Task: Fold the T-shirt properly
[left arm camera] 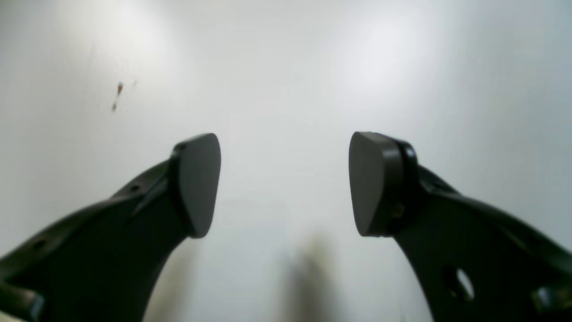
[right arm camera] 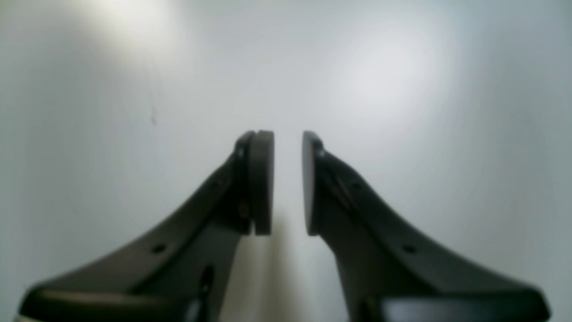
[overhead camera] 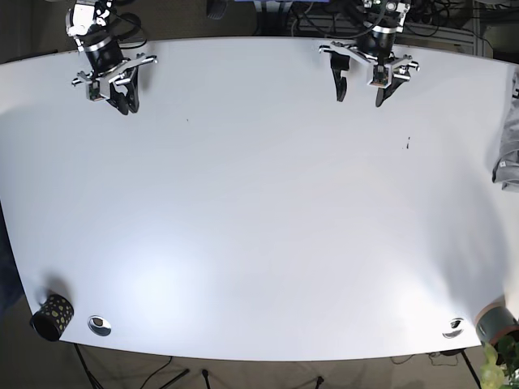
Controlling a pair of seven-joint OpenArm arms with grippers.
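Base view: grey T-shirt (overhead camera: pixel 509 154) bunched at table (overhead camera: pixel 259 227) edge; left pincer (overhead camera: pixel 360 87) apart, right pincer (overhead camera: pixel 122 97) nearly together.

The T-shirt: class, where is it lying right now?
In the base view the T-shirt shows only as a grey bundle at the table's far right edge, beyond the left gripper; neither wrist view shows it.

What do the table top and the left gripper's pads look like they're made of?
Table: smooth white laminate or coated board, semi-glossy; it shows soft light glare. Left gripper pads: matte dark rubber or plastic, no shine, on black plastic-looking fingers. Both are guesses from looks alone.
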